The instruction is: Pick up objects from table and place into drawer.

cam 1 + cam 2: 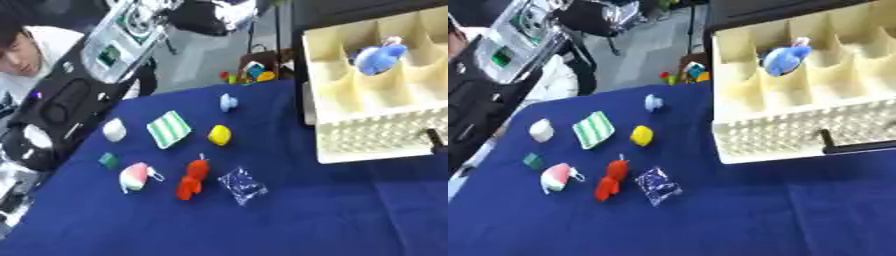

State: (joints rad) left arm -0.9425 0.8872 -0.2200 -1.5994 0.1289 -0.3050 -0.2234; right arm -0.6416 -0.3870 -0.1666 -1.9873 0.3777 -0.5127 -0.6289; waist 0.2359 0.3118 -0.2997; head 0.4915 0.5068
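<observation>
Hands: one of the robot's hands shows at the top left of both views, but the state of the fingers cannot be told.
Cut off: the cream plastic drawer (798, 130) with partitioned compartments runs out past the right edge; its dark handle (859, 145) is only partly seen.
Hard to make out: a small green block (108, 160) and a small clear packet with blue specks (242, 185).
Open room: the blue-clothed bench (737, 215) is bare along the near side and below the drawer.
Drawer contents: a blue plush toy (785, 57) lies in a rear compartment.
On the bench, left of the drawer: a white egg-shaped lump (114, 130), a green-and-white striped cloth (168, 129), a yellow ball (219, 135), a pale blue small figure (228, 102), a pink-and-white pouch (134, 176), an orange toy figure (192, 180).
</observation>
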